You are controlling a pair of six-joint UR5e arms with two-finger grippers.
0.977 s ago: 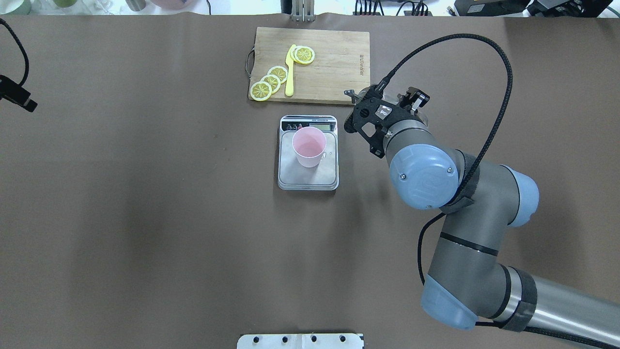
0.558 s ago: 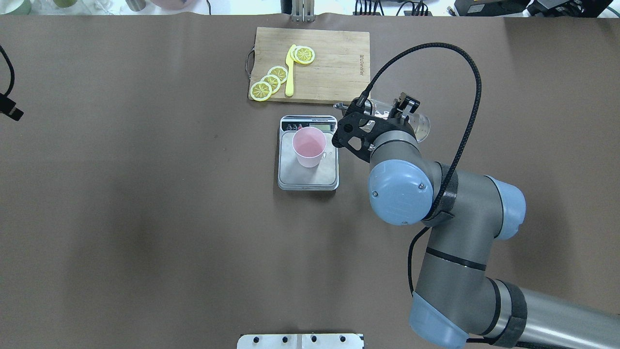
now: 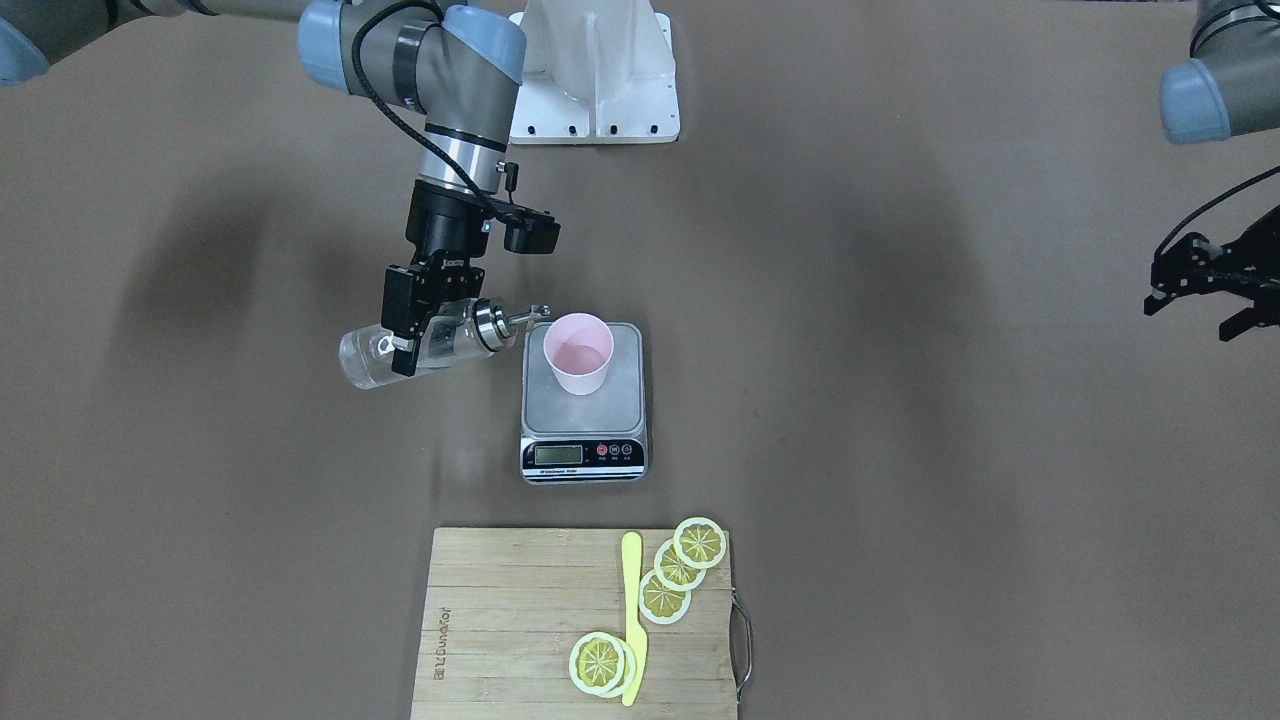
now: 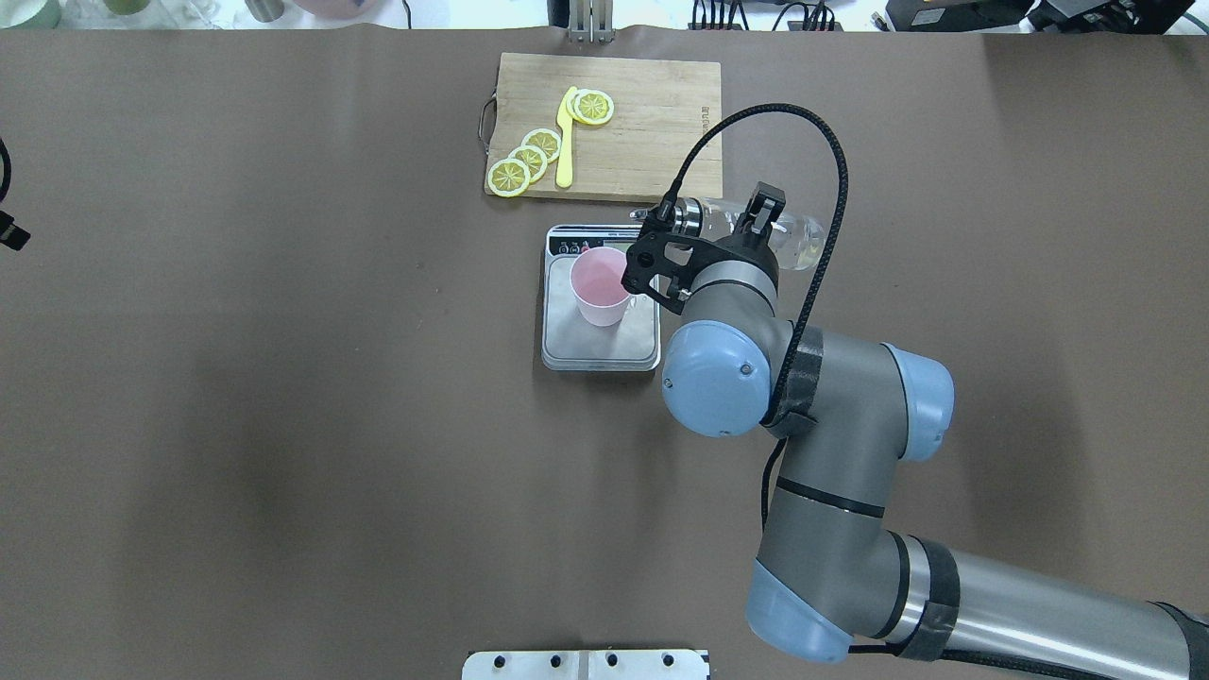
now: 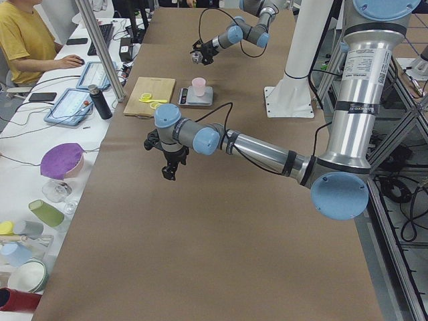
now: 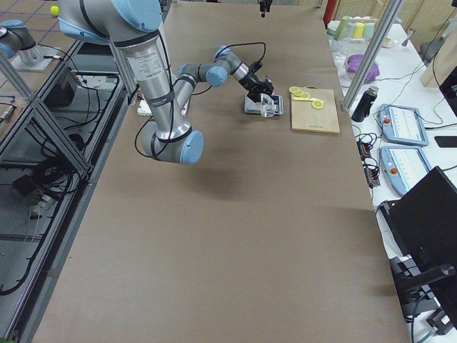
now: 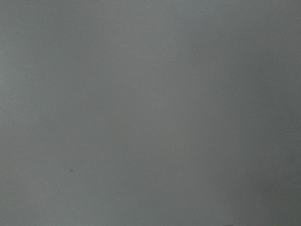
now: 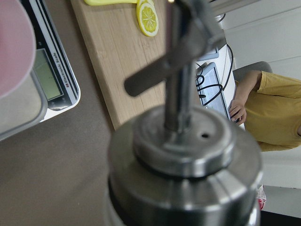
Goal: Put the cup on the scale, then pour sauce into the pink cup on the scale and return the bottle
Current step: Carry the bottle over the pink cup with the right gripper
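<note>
The pale pink cup [image 3: 578, 365] [image 4: 602, 283] stands upright on the steel platform of the scale [image 3: 583, 412] [image 4: 604, 342]. My right gripper [image 3: 410, 340] [image 4: 756, 227] is shut on the clear glass bottle [image 3: 365, 365] [image 4: 798, 241], which is tipped almost level. Its metal spout [image 3: 525, 317] [image 8: 169, 61] points at the cup and ends just outside the rim. Clear sauce lies inside the glass and no stream shows. The left gripper [image 3: 1200, 295] [image 5: 170, 167] hangs open and empty far off to the robot's left.
A bamboo cutting board [image 3: 520, 620] [image 4: 652, 123] lies beyond the scale, with several lemon slices [image 3: 665, 595] and a yellow knife [image 3: 632, 600] on it. A person [image 5: 27, 40] sits at a side desk. The left wrist view holds only brown table.
The right arm has carried the bottle slightly leftward beside the cup and tipped it further over. The left gripper has drawn away toward the table's left edge.
</note>
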